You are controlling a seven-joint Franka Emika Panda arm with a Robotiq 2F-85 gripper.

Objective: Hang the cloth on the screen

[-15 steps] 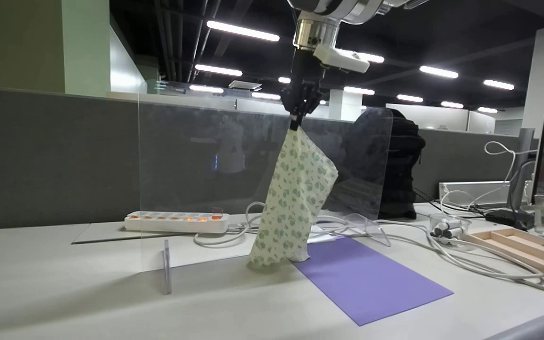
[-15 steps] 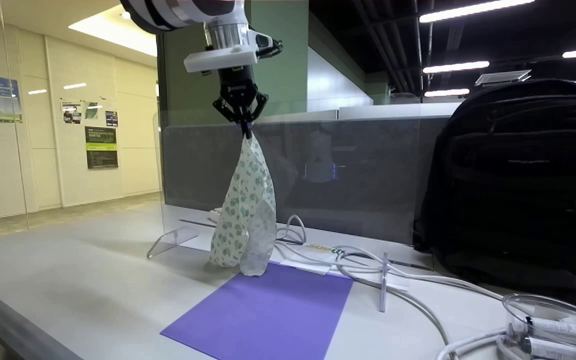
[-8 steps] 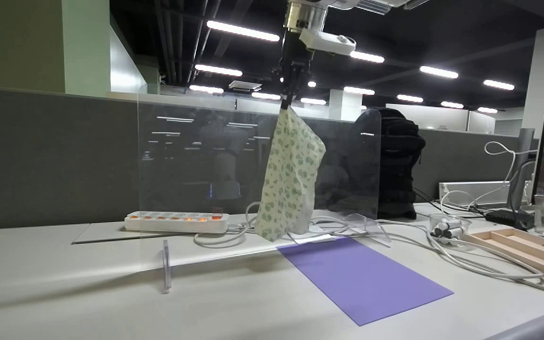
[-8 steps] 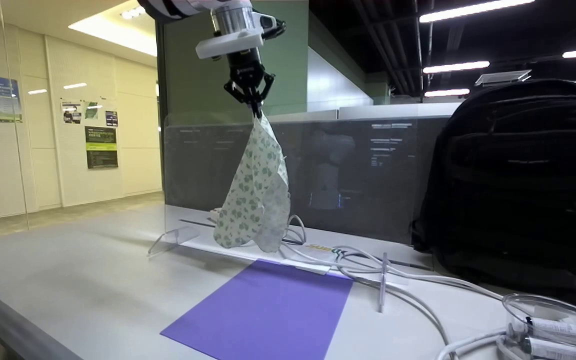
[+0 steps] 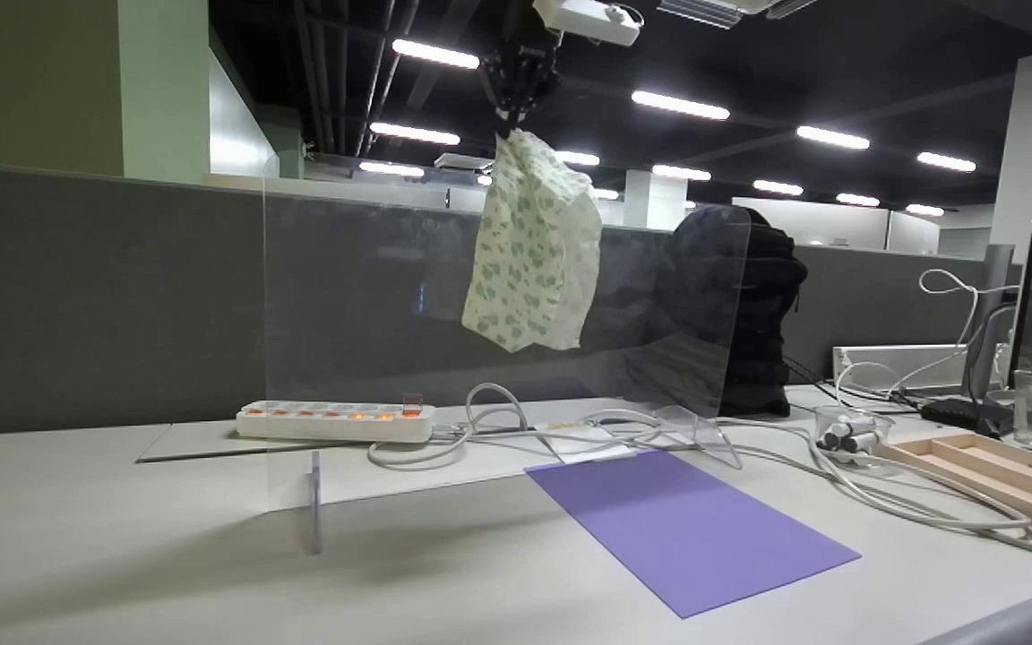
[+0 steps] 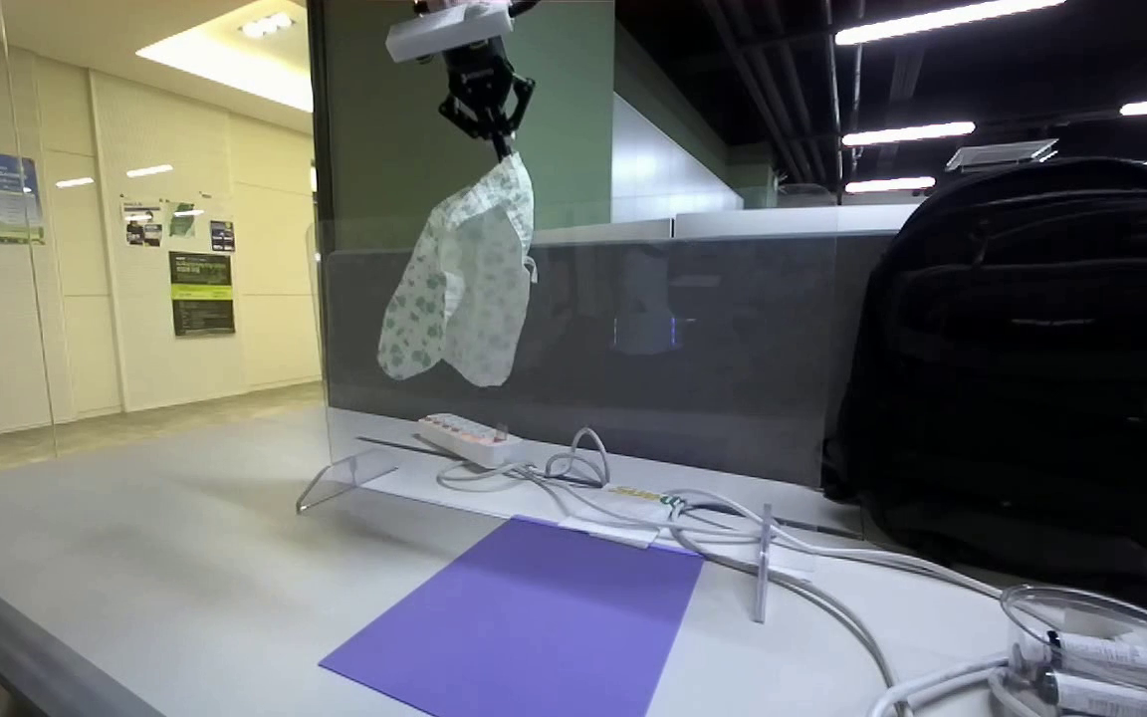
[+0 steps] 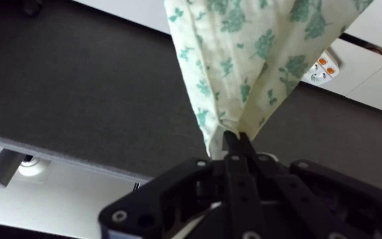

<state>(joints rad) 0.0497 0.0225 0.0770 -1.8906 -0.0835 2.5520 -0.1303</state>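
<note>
Office desk, grey partition behind. Robotiq gripper pinches the green-printed cloth by its gathered top, hanging before the clear acrylic screen in both exterior views. Judged light, limp, not fragile; edge pinch should suffice.

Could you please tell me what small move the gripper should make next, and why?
I would probably bring the gripper across the top of the transparent screen and then lower it. It is shut on the green-printed cloth, whose lower end appears below the screen's top edge in both exterior views, so the fabric should drape over that edge.
</note>
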